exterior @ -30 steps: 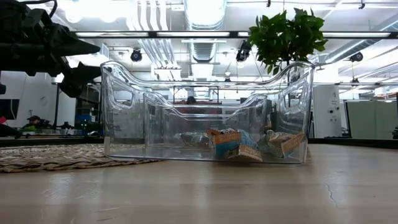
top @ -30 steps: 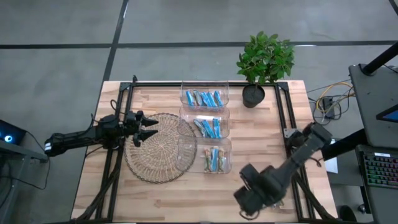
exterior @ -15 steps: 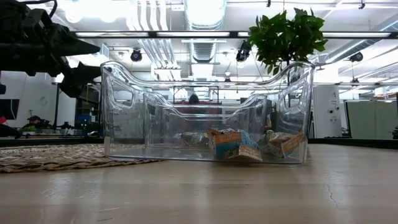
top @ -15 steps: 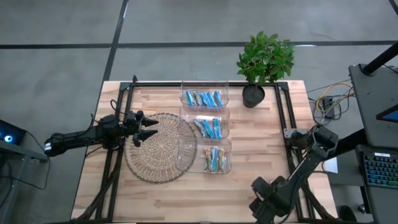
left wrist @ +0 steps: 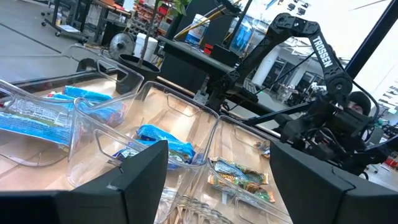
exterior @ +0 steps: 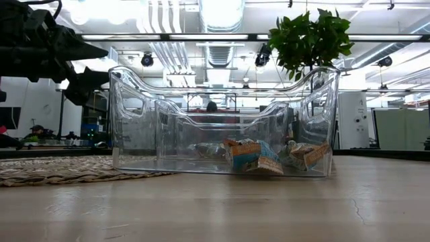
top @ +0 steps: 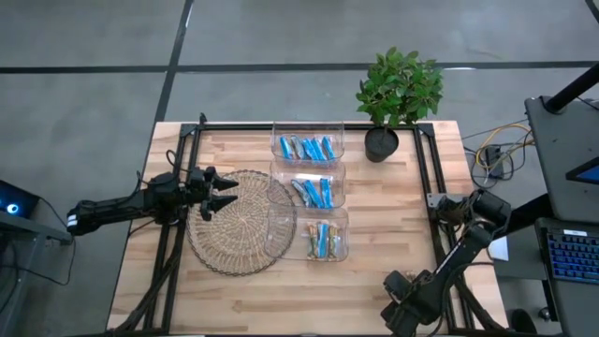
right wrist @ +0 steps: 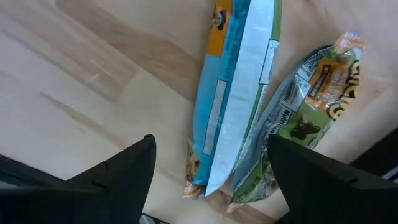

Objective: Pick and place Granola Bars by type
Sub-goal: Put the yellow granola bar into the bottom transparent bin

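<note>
Beside the woven round mat point(top: 240, 221), blue and green foil granola bars point(top: 321, 240) fill three clear bins point(top: 281, 239), yet the right tool point(right wrist: 208, 163), fingers spread, hovers over two bars point(right wrist: 236, 93) by the surface's near edge, and a careless grab risks pinching both types together.

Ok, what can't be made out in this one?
- High view: the arm hides the blue bar and green bar lying under the open right gripper; only the right wrist view shows them.
- Low view: the nearest bin obscures the bins behind; the right gripper is out of frame.
- High view: print on the binned bars is too small to read.
- The left gripper hovers open over the woven mat.
</note>
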Available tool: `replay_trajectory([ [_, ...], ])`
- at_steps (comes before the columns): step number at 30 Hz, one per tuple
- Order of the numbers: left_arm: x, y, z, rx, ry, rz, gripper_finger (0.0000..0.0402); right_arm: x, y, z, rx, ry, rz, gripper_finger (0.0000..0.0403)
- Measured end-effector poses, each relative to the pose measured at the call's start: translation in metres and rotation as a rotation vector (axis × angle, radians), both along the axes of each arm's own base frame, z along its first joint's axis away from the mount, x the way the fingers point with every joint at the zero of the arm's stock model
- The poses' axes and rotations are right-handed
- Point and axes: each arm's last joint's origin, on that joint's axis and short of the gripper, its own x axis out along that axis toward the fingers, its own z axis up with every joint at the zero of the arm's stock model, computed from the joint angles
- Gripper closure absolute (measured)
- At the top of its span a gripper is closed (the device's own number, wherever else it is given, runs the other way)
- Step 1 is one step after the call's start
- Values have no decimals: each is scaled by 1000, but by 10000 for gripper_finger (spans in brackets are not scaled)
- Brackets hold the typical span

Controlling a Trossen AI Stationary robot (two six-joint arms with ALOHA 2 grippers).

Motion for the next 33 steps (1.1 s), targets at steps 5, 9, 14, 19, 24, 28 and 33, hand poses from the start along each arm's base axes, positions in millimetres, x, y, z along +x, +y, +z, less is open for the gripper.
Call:
replay_trajectory([
  [5, 0, 0, 0, 0, 0, 0, 140, -1, 0, -5, 14, -6, 6, 104],
  [9, 0, 0, 0, 0, 0, 0, 140, -1, -1, -7, 21, -1, 10, 115],
  [14, 0, 0, 0, 0, 0, 0, 140, -3, -2, -9, 35, 26, 12, 162],
  [19, 0, 0, 0, 0, 0, 0, 140, -3, -1, -9, 43, 37, 16, 239],
  [24, 0, 0, 0, 0, 0, 0, 140, -3, -1, -9, 44, 37, 17, 316],
  [28, 0, 0, 0, 0, 0, 0, 140, -3, -1, -8, 48, 35, 29, 369],
  [33, 0, 0, 0, 0, 0, 0, 140, -3, -2, -8, 48, 35, 34, 391],
])
